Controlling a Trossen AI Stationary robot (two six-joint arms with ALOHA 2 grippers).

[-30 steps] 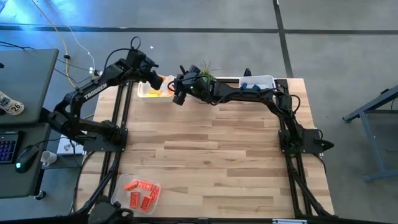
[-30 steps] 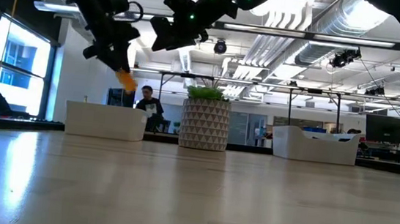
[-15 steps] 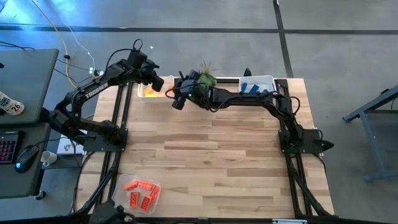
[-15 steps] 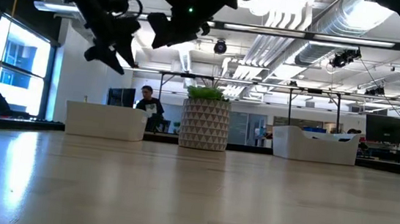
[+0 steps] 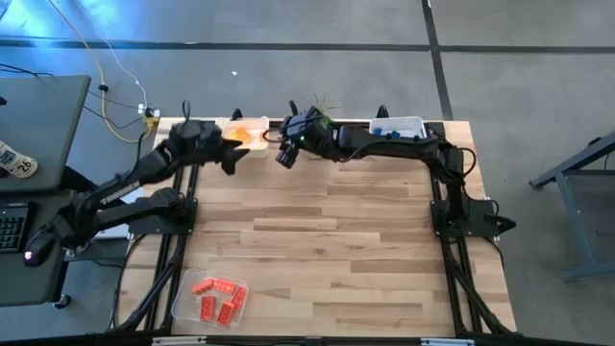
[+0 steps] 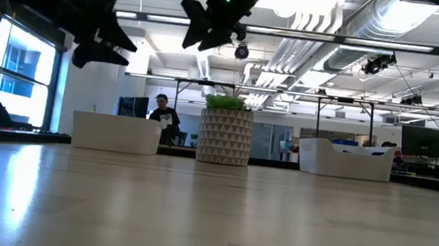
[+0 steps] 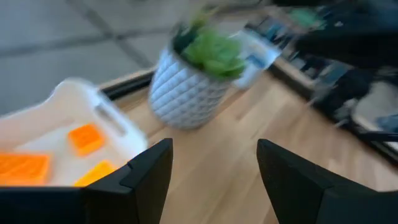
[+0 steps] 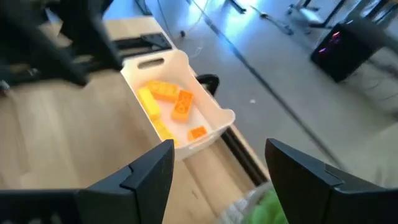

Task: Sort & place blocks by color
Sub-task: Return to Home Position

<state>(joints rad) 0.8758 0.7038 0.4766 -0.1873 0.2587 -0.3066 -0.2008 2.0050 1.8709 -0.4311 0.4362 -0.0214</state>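
Both sets of jaws stand apart and empty. The left gripper (image 7: 214, 149) hovers above the worktop (image 5: 336, 240), just on the near side of the left white bin (image 8: 157, 61). The right gripper (image 8: 221, 149) hangs close beside it, its arm stretched along the far edge past the potted plant (image 7: 193, 81). Yellow-orange blocks (image 8: 163, 90) lie in that bin at the far-left corner. Blue blocks (image 5: 389, 132) lie in the right white bin (image 5: 420, 122) toward the far-right corner, and red-orange blocks (image 5: 216, 296) fill a clear tray (image 5: 179, 306) at the near-left corner. No loose block shows on the worktop, so sorting looks complete and the arms appear due to fold home. The hazard, by this reading, is that the grippers are so near each other that a careless retreat could knock them together or sweep the right arm into the plant. The worktop is pale butcher-block wood. Beyond it lies an open workshop with exposed ducts (image 6: 358, 23) and a person (image 6: 162, 111) seated at a desk.
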